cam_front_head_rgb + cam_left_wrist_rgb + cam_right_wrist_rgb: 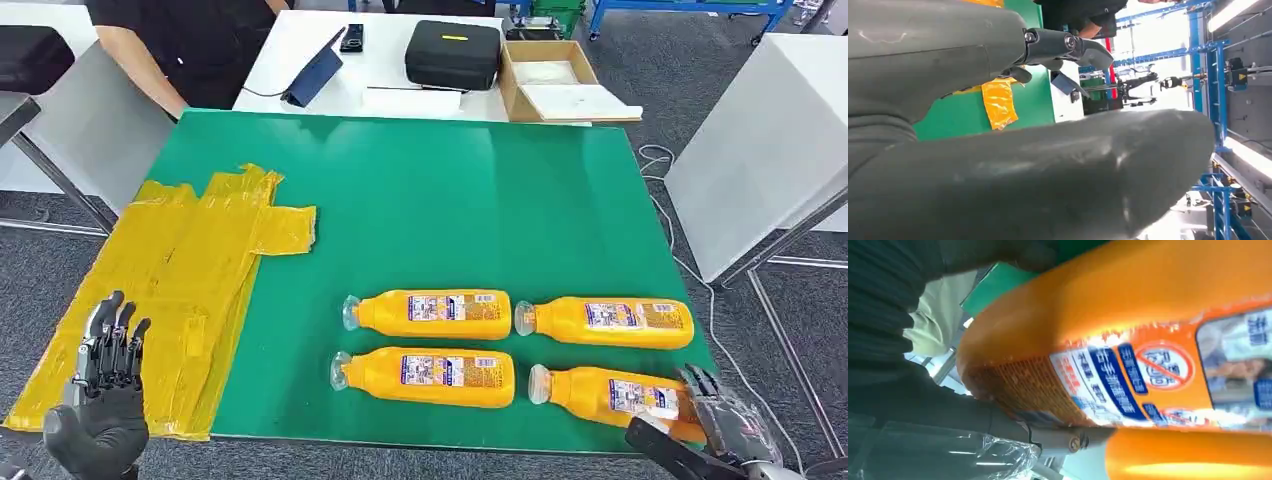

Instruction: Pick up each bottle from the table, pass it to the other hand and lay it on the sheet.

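Observation:
Four orange bottles lie on the green mat (450, 200): far left (430, 314), far right (610, 322), near left (430, 377), and near right (600, 395), which is slightly askew. My right hand (715, 425) wraps the base end of the near-right bottle (1148, 315), fingers over it and thumb on its near side, and the bottle still rests on the mat. The crumpled yellow sheet (180, 270) covers the mat's left side. My left hand (105, 390) is raised above the sheet's near corner, fingers apart and holding nothing. The left wrist view shows this hand (998, 175) with the sheet (998, 102) beyond it.
A person in black (190, 45) stands at the table's far left corner. On the white table behind are a tablet (315, 75), a black case (452, 52) and an open cardboard box (555, 80). Another white table (760, 150) stands to the right.

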Available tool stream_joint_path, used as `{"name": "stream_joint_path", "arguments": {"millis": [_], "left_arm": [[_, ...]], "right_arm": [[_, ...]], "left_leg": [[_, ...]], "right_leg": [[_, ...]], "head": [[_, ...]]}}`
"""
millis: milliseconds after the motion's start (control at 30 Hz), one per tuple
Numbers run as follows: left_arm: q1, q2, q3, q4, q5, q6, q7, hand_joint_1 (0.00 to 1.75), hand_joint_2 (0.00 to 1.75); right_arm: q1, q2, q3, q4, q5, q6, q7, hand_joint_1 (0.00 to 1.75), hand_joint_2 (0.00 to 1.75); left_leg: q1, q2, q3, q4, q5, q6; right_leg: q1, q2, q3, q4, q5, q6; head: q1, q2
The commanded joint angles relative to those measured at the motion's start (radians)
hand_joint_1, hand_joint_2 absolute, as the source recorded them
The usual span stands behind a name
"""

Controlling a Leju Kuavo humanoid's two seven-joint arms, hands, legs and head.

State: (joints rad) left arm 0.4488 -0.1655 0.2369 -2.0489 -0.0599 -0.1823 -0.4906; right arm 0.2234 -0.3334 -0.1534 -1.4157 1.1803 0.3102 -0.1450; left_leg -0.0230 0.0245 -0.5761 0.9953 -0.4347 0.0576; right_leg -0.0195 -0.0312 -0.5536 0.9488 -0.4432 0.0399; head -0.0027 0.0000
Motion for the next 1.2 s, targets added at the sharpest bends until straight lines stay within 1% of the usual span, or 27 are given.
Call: {"name": "stream_joint_path", "arguments": {"millis": [33,67,100,167,200,267,300,400,500,533,567,600,633,667,700,733,767,800,833,1000,1033,1067,1100,1133,1167,1200], "left_arm": [[-0.025,0.052,-0.044,0.059,0.015,0.022,0.013,0.00,0.00],[-0.025,0.052,-0.044,0.059,0.015,0.022,0.013,0.00,0.00],[-0.025,0.052,-0.044,0.059,0.015,0.022,0.013,0.00,0.00],[-0.024,0.054,-0.043,0.060,0.020,0.021,0.012,0.00,0.00],[-0.028,0.054,-0.044,0.060,0.020,0.020,0.012,0.00,0.00],[-0.034,0.055,-0.045,0.067,0.022,0.020,0.012,0.00,0.00],[-0.038,0.055,-0.047,0.068,0.022,0.019,0.012,0.00,0.00],[-0.045,0.057,-0.049,0.076,0.023,0.019,0.013,0.00,0.00],[-0.045,0.057,-0.049,0.076,0.023,0.019,0.013,0.00,0.00],[-0.047,0.057,-0.050,0.076,0.023,0.018,0.013,0.00,0.00],[-0.051,0.058,-0.051,0.078,0.023,0.018,0.013,0.00,0.00],[-0.057,0.061,-0.055,0.086,0.023,0.016,0.012,0.00,0.00],[-0.063,0.064,-0.057,0.093,0.024,0.016,0.012,0.00,0.00],[-0.066,0.066,-0.059,0.096,0.026,0.016,0.012,0.00,0.00],[-0.070,0.066,-0.061,0.097,0.026,0.016,0.012,0.00,0.00],[-0.078,0.070,-0.067,0.108,0.028,0.018,0.012,0.00,0.00],[-0.084,0.075,-0.073,0.114,0.030,0.022,0.013,0.00,0.00],[-0.087,0.079,-0.077,0.115,0.032,0.026,0.013,0.00,0.00],[-0.090,0.080,-0.078,0.115,0.032,0.026,0.013,0.00,0.00],[-0.096,0.105,-0.096,0.130,0.046,0.046,0.009,0.00,0.00],[-0.094,0.107,-0.098,0.129,0.047,0.048,0.008,0.00,0.00],[-0.093,0.108,-0.100,0.128,0.048,0.049,0.007,0.00,0.00],[-0.092,0.109,-0.101,0.128,0.049,0.051,0.006,0.00,0.00],[-0.093,0.115,-0.106,0.130,0.053,0.055,0.005,0.00,0.00],[-0.095,0.117,-0.108,0.133,0.055,0.058,0.004,0.00,0.00],[-0.097,0.118,-0.109,0.134,0.058,0.060,0.004,0.00,0.00]], "right_arm": [[0.028,0.064,-0.041,0.025,0.017,0.029,-0.013,1.66,1.75],[0.028,0.064,-0.041,0.025,0.017,0.029,-0.013,1.68,1.75],[0.028,0.064,-0.041,0.025,0.017,0.029,-0.013,1.71,1.75],[0.028,0.066,-0.044,0.021,0.018,0.033,-0.013,1.69,1.75],[0.028,0.066,-0.044,0.022,0.018,0.033,-0.013,1.69,1.75],[0.028,0.066,-0.046,0.023,0.020,0.038,-0.014,1.71,1.75],[0.028,0.066,-0.047,0.024,0.020,0.038,-0.014,1.71,1.75],[0.027,0.066,-0.048,0.028,0.021,0.040,-0.014,1.71,1.75],[0.027,0.066,-0.048,0.028,0.021,0.040,-0.014,1.71,1.75],[0.029,0.066,-0.049,0.030,0.021,0.040,-0.014,1.69,1.75],[0.028,0.064,-0.051,0.030,0.021,0.041,-0.014,1.71,1.75],[0.030,0.067,-0.055,0.033,0.019,0.039,-0.016,1.71,1.75],[0.031,0.066,-0.058,0.035,0.021,0.042,-0.016,1.71,1.75],[0.033,0.067,-0.060,0.035,0.023,0.044,-0.016,1.73,1.75],[0.036,0.067,-0.062,0.037,0.022,0.044,-0.016,1.73,1.75],[0.037,0.068,-0.066,0.037,0.026,0.050,-0.016,1.26,1.75],[0.039,0.071,-0.072,0.037,0.031,0.056,-0.016,0.05,1.75],[0.038,0.072,-0.073,0.037,0.036,0.058,-0.015,0.00,1.75],[0.040,0.073,-0.073,0.038,0.036,0.058,-0.015,0.00,1.75],[0.046,0.079,-0.090,0.032,0.046,0.077,-0.017,0.00,1.75],[0.052,0.081,-0.094,0.025,0.047,0.080,-0.019,0.03,1.75],[0.055,0.082,-0.096,0.021,0.047,0.081,-0.020,0.03,1.75],[0.057,0.082,-0.097,0.019,0.047,0.082,-0.021,1.52,1.75],[0.063,0.083,-0.101,0.012,0.049,0.091,-0.026,1.75,1.75],[0.065,0.085,-0.105,0.010,0.050,0.095,-0.028,1.75,1.75],[0.066,0.087,-0.108,0.008,0.050,0.099,-0.030,1.75,1.75]], "left_leg": [[0.002,-0.005,0.003,-0.002,0.000,-0.005],[0.002,-0.004,0.003,-0.002,0.000,-0.004],[0.002,-0.006,0.003,-0.002,0.000,-0.006],[0.002,-0.004,0.002,-0.001,0.000,-0.004],[0.002,-0.005,0.003,-0.002,0.000,-0.006],[0.001,-0.004,0.002,-0.001,0.000,-0.004],[0.002,-0.005,0.003,-0.002,0.000,-0.006],[0.001,-0.003,0.002,-0.001,0.000,-0.003],[0.002,-0.005,0.004,-0.002,0.000,-0.006],[0.002,-0.004,0.003,-0.001,0.000,-0.004],[0.002,-0.004,0.002,-0.001,0.000,-0.003],[0.002,-0.005,0.004,-0.002,0.000,-0.005],[0.002,-0.004,0.003,-0.002,0.000,-0.004],[0.002,-0.006,0.004,-0.002,0.000,-0.005],[0.002,-0.005,0.003,-0.002,0.001,-0.004],[0.002,-0.007,0.004,-0.002,0.000,-0.006],[0.002,-0.006,0.003,-0.002,0.000,-0.004],[0.002,-0.004,0.002,-0.001,0.001,-0.003],[0.002,-0.007,0.003,-0.002,0.001,-0.005],[0.002,-0.005,0.003,-0.002,0.000,-0.004],[0.002,-0.004,0.003,-0.001,0.000,-0.003],[0.002,-0.005,0.003,-0.002,0.000,-0.005],[0.002,-0.007,0.004,-0.002,0.000,-0.007],[0.002,-0.006,0.003,-0.002,0.000,-0.004],[0.002,-0.004,0.003,-0.001,0.000,-0.003],[0.002,-0.007,0.003,-0.002,0.000,-0.005]], "right_leg": [[0.001,0.000,0.004,-0.002,-0.001,-0.003],[0.001,-0.001,0.004,-0.002,0.000,-0.003],[0.001,-0.001,0.004,-0.002,-0.001,-0.003],[0.001,-0.001,0.003,-0.002,0.000,-0.002],[0.001,0.000,0.004,-0.002,-0.001,-0.003],[0.001,-0.001,0.003,-0.002,0.000,-0.002],[0.001,-0.001,0.004,-0.002,-0.001,-0.003],[0.001,-0.001,0.002,-0.002,0.000,-0.002],[0.001,0.000,0.005,-0.002,-0.001,-0.004],[0.001,-0.001,0.003,-0.002,0.000,-0.003],[0.001,-0.001,0.003,-0.002,0.000,-0.002],[0.001,-0.001,0.004,-0.002,-0.001,-0.003],[0.000,-0.001,0.003,-0.002,0.000,-0.002],[0.001,-0.002,0.005,-0.002,-0.001,-0.003],[0.000,-0.002,0.004,-0.002,0.000,-0.002],[0.001,-0.002,0.005,-0.003,-0.001,-0.003],[0.001,-0.002,0.004,-0.002,-0.001,-0.003],[0.001,-0.002,0.003,-0.002,0.000,-0.002],[0.001,-0.003,0.004,-0.002,-0.001,-0.003],[0.001,-0.001,0.003,-0.002,0.000,-0.002],[0.000,-0.001,0.003,-0.002,0.000,-0.002],[0.001,-0.002,0.004,-0.002,-0.001,-0.003],[0.001,-0.002,0.005,-0.002,-0.001,-0.004],[0.001,-0.002,0.004,-0.002,-0.001,-0.003],[0.001,-0.002,0.003,-0.002,-0.001,-0.002],[0.001,-0.002,0.004,-0.002,-0.001,-0.003]], "head": [[0.000,0.000],[0.000,0.000],[0.000,0.000],[0.000,0.000],[0.000,0.000],[0.000,0.000],[0.000,0.000],[0.000,0.000],[0.000,0.000],[0.000,0.000],[0.000,0.000],[0.000,0.000],[0.000,0.000],[0.000,0.000],[0.000,0.000],[0.000,0.000],[0.000,0.000],[0.000,0.000],[0.000,0.000],[0.000,0.000],[0.000,0.000],[0.000,0.000],[0.000,0.000],[0.000,0.000],[0.000,0.000],[0.000,0.000]]}}
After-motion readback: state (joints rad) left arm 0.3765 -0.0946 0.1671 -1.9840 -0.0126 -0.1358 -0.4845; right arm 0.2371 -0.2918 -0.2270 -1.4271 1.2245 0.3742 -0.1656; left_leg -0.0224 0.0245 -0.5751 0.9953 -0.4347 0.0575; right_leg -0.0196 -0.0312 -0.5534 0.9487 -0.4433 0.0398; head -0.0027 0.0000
